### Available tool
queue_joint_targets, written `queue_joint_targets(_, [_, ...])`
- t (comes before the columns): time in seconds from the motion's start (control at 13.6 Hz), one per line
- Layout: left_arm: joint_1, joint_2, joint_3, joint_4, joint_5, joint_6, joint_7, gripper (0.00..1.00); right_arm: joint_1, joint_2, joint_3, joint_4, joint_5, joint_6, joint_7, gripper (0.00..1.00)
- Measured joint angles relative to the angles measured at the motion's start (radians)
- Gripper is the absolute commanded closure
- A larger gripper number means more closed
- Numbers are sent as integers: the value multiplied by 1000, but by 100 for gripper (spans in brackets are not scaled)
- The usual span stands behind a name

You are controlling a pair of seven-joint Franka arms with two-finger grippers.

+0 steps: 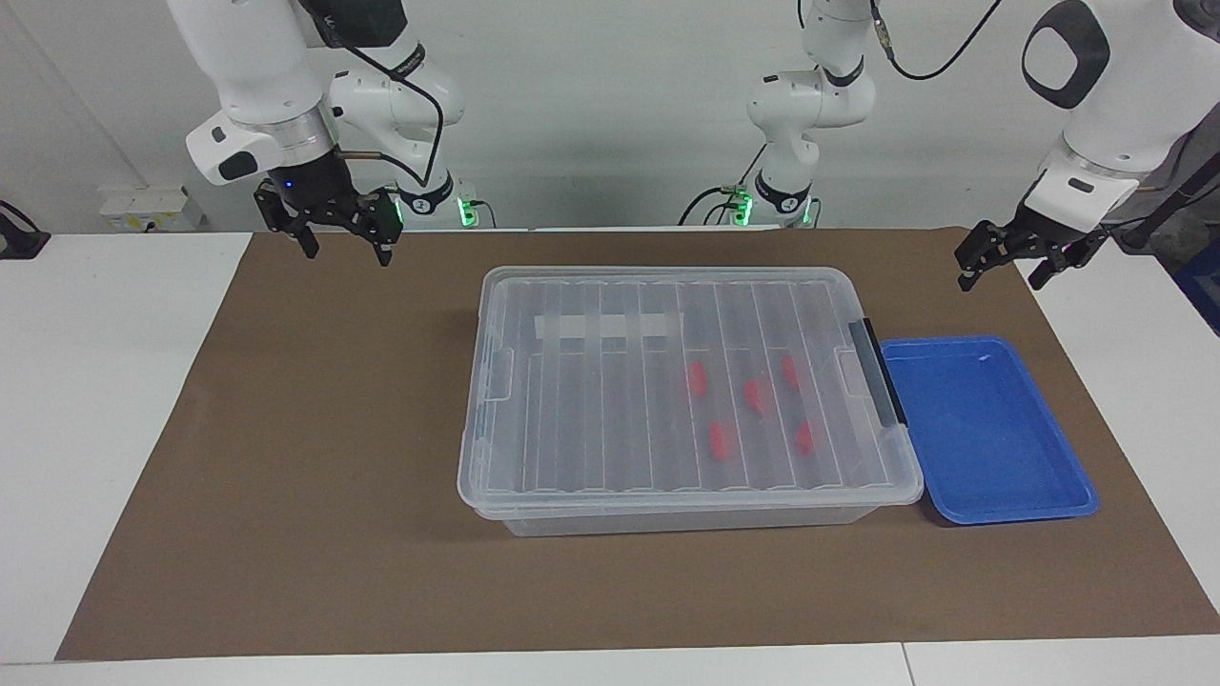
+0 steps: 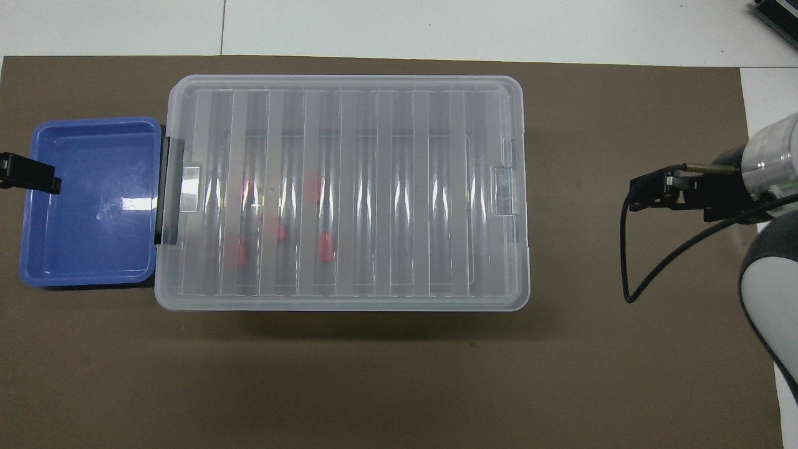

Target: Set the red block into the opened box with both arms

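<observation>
You're looking at the box [image 1: 686,400] sitting mid-worktop with its ribbed lid [image 1: 610,381] still on. Five red blocks [image 1: 721,440] are lying inside it already, bunched toward the box's left-arm end, near the black clip [image 1: 879,372]. The blue tray [image 1: 991,433] is sitting just beside that same clip end, with nothing in it.

The left pincer [image 1: 1001,262] is hanging with jaws spread, gripping nothing, high over the tray's outer edge, about midway along it. The right pincer [image 1: 335,229] is also hanging agape and gripping nothing, over the mat well apart from the box's other end.

My read: you're at the very start, with nothing opened yet. The next move is calling for both arms at the box ends, probably releasing the clip first, then lifting the lid level so it's not snagging.
</observation>
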Motion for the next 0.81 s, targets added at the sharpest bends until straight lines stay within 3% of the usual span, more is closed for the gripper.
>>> queue_joint_targets(0.37, [0,0,0,0,0,0,0,0,78,0,-95,0,0,-7,-1,0])
queue_joint_targets(0.81, [0,0,0,0,0,0,0,0,79,0,-100,-2,0,-8,-1,0])
